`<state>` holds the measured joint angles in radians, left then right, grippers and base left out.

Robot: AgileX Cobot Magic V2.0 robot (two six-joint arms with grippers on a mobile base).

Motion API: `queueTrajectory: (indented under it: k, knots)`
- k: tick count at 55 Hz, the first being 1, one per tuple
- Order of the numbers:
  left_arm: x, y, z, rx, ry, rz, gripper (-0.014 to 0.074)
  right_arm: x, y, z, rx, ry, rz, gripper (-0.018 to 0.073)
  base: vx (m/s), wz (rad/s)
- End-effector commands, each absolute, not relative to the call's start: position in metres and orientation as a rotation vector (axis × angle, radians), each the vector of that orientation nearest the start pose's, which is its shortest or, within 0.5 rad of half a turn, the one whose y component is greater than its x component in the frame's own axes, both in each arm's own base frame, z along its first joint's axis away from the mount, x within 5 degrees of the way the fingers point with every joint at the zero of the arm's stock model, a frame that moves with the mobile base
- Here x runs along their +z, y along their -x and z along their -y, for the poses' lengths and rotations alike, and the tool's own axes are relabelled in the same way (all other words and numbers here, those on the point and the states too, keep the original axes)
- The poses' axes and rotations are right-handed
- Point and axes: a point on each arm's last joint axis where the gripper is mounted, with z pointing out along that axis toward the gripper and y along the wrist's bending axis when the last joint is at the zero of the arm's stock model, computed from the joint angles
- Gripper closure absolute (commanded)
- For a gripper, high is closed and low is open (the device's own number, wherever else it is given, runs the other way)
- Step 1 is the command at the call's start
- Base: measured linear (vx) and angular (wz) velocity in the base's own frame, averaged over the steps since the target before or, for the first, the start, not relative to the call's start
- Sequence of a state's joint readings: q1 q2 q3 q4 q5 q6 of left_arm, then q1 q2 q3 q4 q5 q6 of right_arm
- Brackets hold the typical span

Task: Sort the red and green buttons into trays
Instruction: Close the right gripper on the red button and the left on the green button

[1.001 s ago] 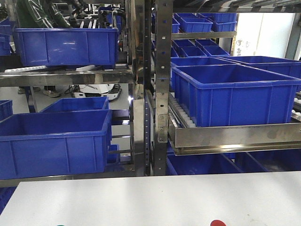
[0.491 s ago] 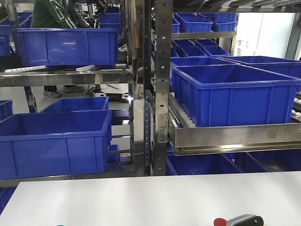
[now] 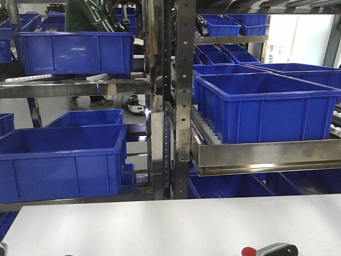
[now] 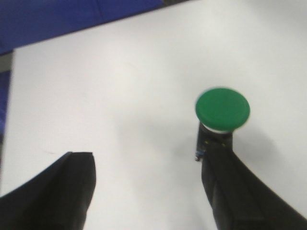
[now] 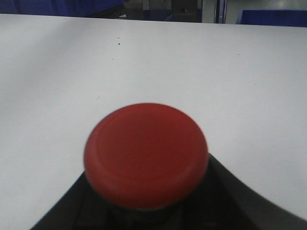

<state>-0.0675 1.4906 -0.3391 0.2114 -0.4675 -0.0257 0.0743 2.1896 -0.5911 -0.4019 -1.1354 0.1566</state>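
L gripper (image 4: pixel 146 160): jaws wide apart, nothing held. Its two dark fingers (image 4: pixel 53 196) enter from the bottom of the L wrist view. Green button (image 4: pixel 222 109) stands upright on the white table (image 4: pixel 120 72), right at the tip of the picture-right finger. Its dark body is just beside or touching that finger, can't tell which; the other finger is well apart from it. R gripper (image 5: pixel 144 216): red button (image 5: pixel 146 153) sits betw. the two dark finger shapes, cap towards the camera and filling the mid of the R wrist view. Cap hides the contact pts, so can't tell whether the jaws are closed on it or how wide they stand. Front view: red cap shows at the bottom edge, R of centre, on the near part of the table, w/ a grey gripper part just beside it. Behind the table: steel racks (image 3: pixel 184 106) w/ blue crates (image 3: pixel 266 106) on several levels. Person in green top (image 3: pixel 88 13) at upper L, behind the rack.
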Motion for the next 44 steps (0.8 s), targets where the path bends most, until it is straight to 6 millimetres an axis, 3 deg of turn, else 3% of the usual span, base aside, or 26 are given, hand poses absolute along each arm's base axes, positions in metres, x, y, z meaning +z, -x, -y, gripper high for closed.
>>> queueTrajectory:
  k: [1, 12, 21, 39, 44]
  knots:
    - [0.150, -0.243, 0.033, -0.125, -0.324, -2.014, 0.0031, 0.080, -0.317, -0.056, 0.424, 0.304, -1.697, 0.0567, 0.00, 0.00]
    - [0.129, -0.250, 0.049, -0.271, -0.453, -1.903, 0.0031, 0.080, -0.318, -0.055, 0.411, 0.286, -1.703, 0.0567, 0.00, 0.00]
    - [0.107, -0.254, 0.052, -0.325, -0.436, -1.896, 0.0031, 0.079, -0.318, -0.054, 0.407, 0.282, -1.706, 0.0567, 0.00, 0.00]
    - [0.087, -0.286, 0.056, -0.360, -0.423, -1.826, 0.0036, 0.079, -0.318, -0.055, 0.410, 0.286, -1.705, 0.0567, 0.00, 0.00]
    - [0.087, -0.293, 0.055, -0.349, -0.401, -1.821, 0.0091, 0.079, -0.318, -0.055, 0.410, 0.286, -1.705, 0.0567, 0.00, 0.00]
